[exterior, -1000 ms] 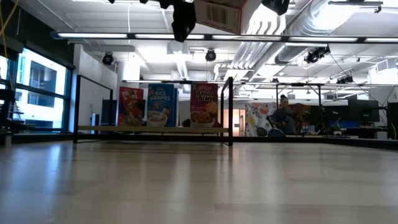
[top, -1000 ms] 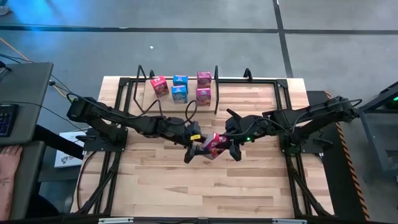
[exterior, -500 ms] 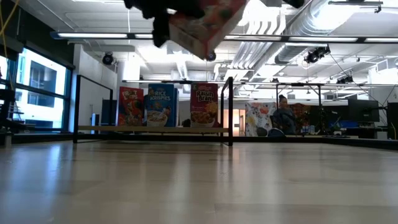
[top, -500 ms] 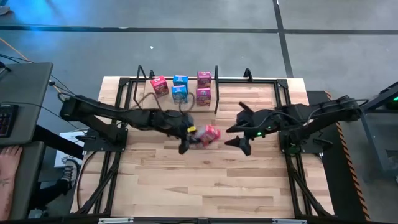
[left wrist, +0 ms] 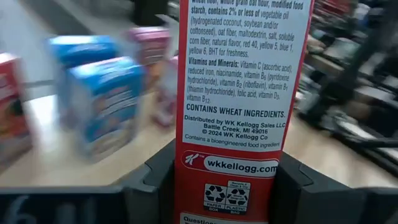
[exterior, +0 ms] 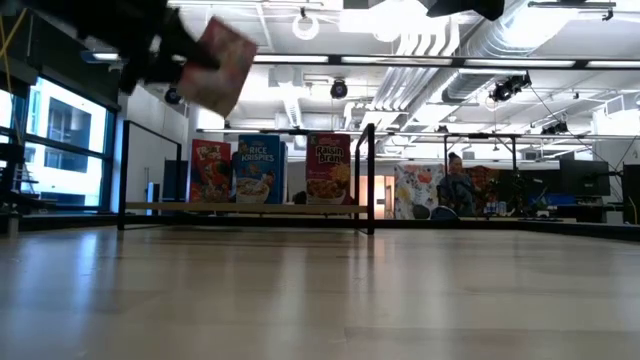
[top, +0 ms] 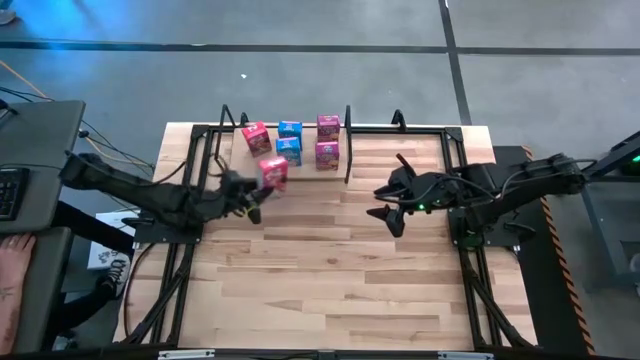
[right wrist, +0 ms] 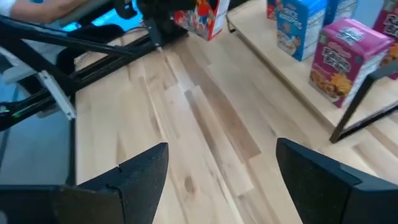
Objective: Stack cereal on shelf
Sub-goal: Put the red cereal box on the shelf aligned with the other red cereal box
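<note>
- High view: left tool [top: 256, 194] clamped on a red cereal box [top: 273, 171], lifted just in front of the shelf [top: 305, 160] where five boxes stand; right tool [top: 390, 204] spread wide and empty, over mid table [top: 330, 280]
- Low view: held box tilted, high above the shelf's left end
- Left wrist view: box side gripped between both fingers [left wrist: 155, 180]
- Right wrist view: fingers wide apart, nothing between
</note>
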`<state>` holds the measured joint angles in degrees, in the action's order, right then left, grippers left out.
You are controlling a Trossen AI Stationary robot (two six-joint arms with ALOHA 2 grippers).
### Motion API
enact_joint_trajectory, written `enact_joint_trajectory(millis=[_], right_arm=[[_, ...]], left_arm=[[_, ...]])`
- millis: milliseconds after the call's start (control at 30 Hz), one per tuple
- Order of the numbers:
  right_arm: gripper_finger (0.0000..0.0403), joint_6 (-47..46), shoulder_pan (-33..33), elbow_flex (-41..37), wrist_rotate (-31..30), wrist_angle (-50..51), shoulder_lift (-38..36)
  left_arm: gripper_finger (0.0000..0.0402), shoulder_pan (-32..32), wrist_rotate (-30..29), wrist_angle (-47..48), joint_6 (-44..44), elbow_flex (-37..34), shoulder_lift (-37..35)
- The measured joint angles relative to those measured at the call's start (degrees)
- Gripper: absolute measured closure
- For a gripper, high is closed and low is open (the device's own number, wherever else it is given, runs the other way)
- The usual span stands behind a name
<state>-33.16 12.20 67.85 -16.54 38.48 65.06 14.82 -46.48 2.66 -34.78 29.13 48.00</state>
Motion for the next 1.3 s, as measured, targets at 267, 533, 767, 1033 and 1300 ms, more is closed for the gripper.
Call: enact_joint_trajectory(millis=[267, 533, 767, 1033, 1300], right_arm=[[0.0111, -2.27, -0.21, 0.0, -2.56, 0.07, 0.22], [0.0111, -6.11, -0.21, 0.0, -3.43, -0.13, 0.24], [0.0111, -8.52, -0.21, 0.0, -5.13, -0.13, 0.24], [0.0111, -9.48, -0.21, 0.0, -5.87, -0.15, 0.24], [0.0111, -9.48, -0.21, 0.0, -5.9, -0.17, 0.24]], left_arm=[[0.0251, -0.07, -15.8, -0.33, -5.21, -10.49, -0.34], [0.0251, -9.12, -16.15, -7.75, -3.32, -15.28, 2.77], [0.0249, -16.43, -10.81, -21.07, 2.84, -19.26, 7.0], [0.0248, -22.05, -6.39, -28.08, 7.02, -19.72, 14.02], [0.0247, -22.74, -6.87, -31.1, 4.79, -19.66, 19.67]])
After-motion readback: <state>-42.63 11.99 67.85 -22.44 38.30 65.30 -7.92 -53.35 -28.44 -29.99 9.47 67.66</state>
